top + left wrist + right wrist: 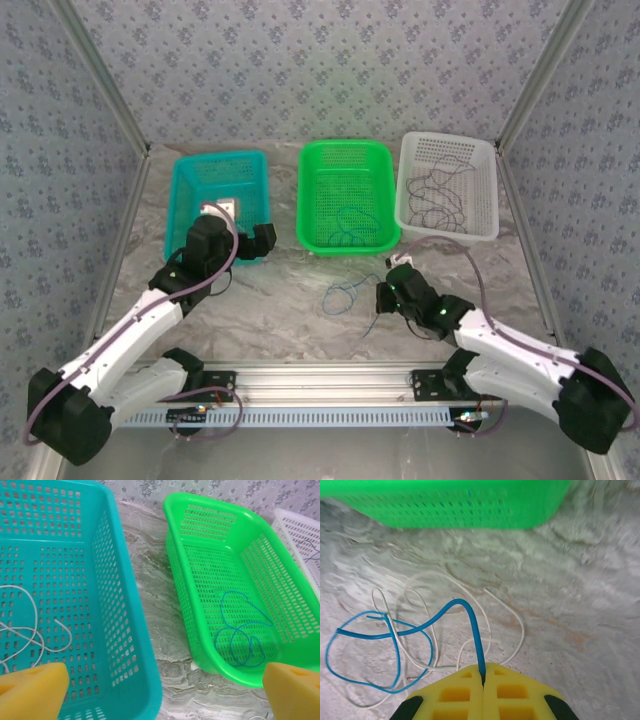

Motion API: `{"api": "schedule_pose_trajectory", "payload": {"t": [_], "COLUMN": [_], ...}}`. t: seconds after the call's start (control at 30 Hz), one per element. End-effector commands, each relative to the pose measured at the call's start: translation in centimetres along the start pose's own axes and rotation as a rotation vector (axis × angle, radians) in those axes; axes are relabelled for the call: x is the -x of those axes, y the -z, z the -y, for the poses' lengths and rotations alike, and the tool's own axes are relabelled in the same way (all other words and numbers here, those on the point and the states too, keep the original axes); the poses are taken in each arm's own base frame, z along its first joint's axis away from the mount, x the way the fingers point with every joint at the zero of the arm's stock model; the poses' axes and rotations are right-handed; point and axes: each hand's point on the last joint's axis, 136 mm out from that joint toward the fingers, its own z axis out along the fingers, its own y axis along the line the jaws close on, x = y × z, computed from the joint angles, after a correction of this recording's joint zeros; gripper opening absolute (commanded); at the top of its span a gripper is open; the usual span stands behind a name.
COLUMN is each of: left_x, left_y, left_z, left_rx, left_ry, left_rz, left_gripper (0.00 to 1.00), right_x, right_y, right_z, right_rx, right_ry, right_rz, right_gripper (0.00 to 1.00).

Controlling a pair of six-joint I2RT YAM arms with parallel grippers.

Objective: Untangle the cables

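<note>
A blue cable (476,640) is pinched between the pressed-together jaws of the right gripper (482,667). Its free length is laid in a loop on the marbled tabletop (290,300), just in front of the green basket (345,148). A pale cable (522,632) is spread in loose curves on the tabletop and is crossed by the blue loop. A second blue cable (243,630) is coiled inside the green basket. A dark cable (435,195) is contained in the white basket (490,190) on the right. A white cable (36,617) is laid in the teal basket (220,157), over which the left gripper (225,212) is poised with its jaws spread wide.
</note>
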Motion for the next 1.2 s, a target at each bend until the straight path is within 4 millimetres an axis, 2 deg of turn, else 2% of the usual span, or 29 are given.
{"api": "schedule_pose_trajectory", "payload": {"t": [0.0, 0.13, 0.23, 0.4, 0.53, 0.67, 0.77, 0.83, 0.9, 0.97, 1.17], "left_x": [0.5, 0.7, 0.1, -1.0, -2.7, -4.9, -6.8, -7.9, -8.6, -8.8, -7.8], "left_y": [-0.1, -0.1, -0.6, -1.6, -2.2, -3.0, -3.6, -4.0, -4.2, -4.2, -4.1], "left_z": [2.0, 4.4, 5.2, 6.8, 9.3, 11.8, 13.4, 14.2, 15.0, 15.6, 16.9], "left_rx": [-0.080, -0.171, -0.202, -0.246, -0.321, -0.391, -0.454, -0.482, -0.499, -0.509, -0.533], "left_ry": [-0.024, -0.072, -0.086, -0.082, -0.103, -0.157, -0.172, -0.176, -0.187, -0.198, -0.207], "left_rz": [0.023, 0.036, 0.008, -0.036, -0.075, -0.137, -0.193, -0.219, -0.226, -0.224, -0.200], "left_gripper": [0.99, 0.99, 0.99, 0.97, 0.93, 0.85, 0.68, 0.63, 0.61, 0.62, 0.63], "right_x": [1.2, 2.3, 2.8, 3.2, 3.4, 3.0, 3.4, 3.9, 4.4, 4.9, 5.5], "right_y": [2.2, 3.9, 4.6, 4.8, 4.3, 3.1, 3.0, 3.2, 3.9, 4.7, 4.1], "right_z": [1.2, 2.0, 2.8, 2.8, 2.5, 1.0, 1.3, 1.6, 3.0, 4.0, 4.0], "right_rx": [-0.091, -0.148, -0.202, -0.263, -0.279, -0.256, -0.301, -0.318, -0.409, -0.508, -0.741], "right_ry": [0.106, 0.140, 0.155, 0.226, 0.253, 0.326, 0.337, 0.329, 0.310, 0.323, 0.530], "right_rz": [0.038, 0.096, 0.121, 0.122, 0.105, 0.050, 0.059, 0.069, 0.066, 0.043, -0.056], "right_gripper": [0.00, 0.00, 0.00, 0.00, 0.00, 0.00, 0.00, 0.00, 0.00, 0.00, 0.00]}}
